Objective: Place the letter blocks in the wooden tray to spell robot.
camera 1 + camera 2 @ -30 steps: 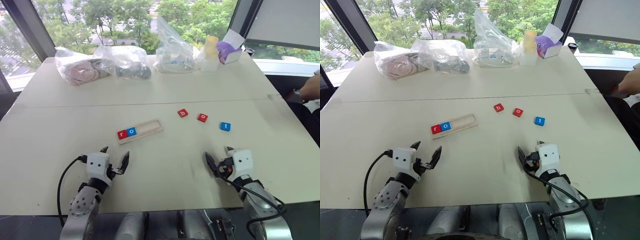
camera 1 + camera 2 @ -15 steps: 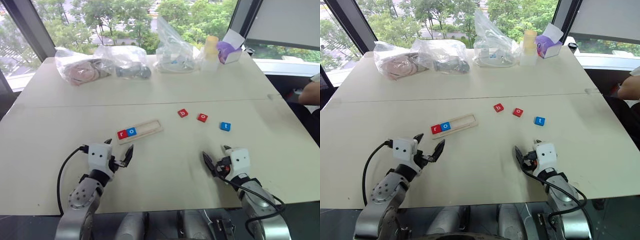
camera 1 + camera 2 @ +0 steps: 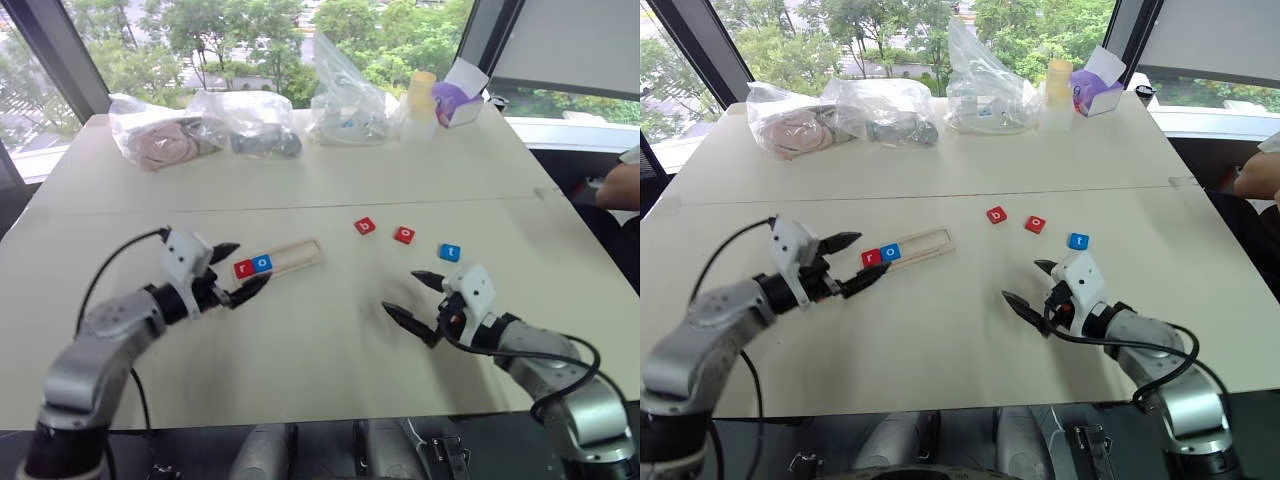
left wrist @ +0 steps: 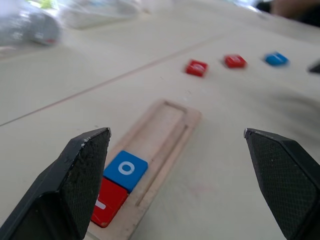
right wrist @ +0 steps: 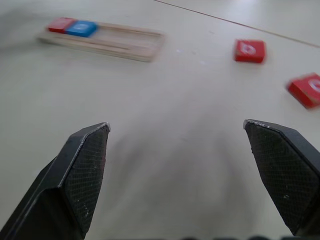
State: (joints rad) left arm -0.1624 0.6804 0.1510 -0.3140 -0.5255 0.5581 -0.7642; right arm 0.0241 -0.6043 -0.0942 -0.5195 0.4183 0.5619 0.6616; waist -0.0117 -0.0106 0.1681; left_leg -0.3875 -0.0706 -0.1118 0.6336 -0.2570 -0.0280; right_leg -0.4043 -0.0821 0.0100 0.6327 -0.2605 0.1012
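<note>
Wooden tray [image 3: 281, 261] sits mid-table [image 3: 300, 340] with red r [image 3: 244, 267] and blue o [image 3: 263, 263] seated at its left end. Red b [image 3: 366, 226], red o [image 3: 405, 235], blue t [image 3: 450, 252] lie loose to its right. Left hand [image 3: 234, 271] and right hand [image 3: 410, 298] both spread wide, empty.

Pale bare-wood tray [image 3: 292, 257], matt table [image 3: 320, 340], crinkly clear plastic bags [image 3: 345, 95], textured black fingers [image 4: 82, 185]

**Count of things on the table**

Five letter tiles: three red [image 3: 244, 268] [image 3: 366, 226] [image 3: 405, 235] and two blue [image 3: 263, 263] [image 3: 450, 253]. One wooden tray [image 3: 300, 255]. Three clear plastic bags [image 3: 160, 135] [image 3: 255, 122] [image 3: 347, 100]. One yellow cup stack [image 3: 422, 95]. One purple box [image 3: 458, 100]. Two grippers [image 3: 232, 270] [image 3: 412, 297].
</note>
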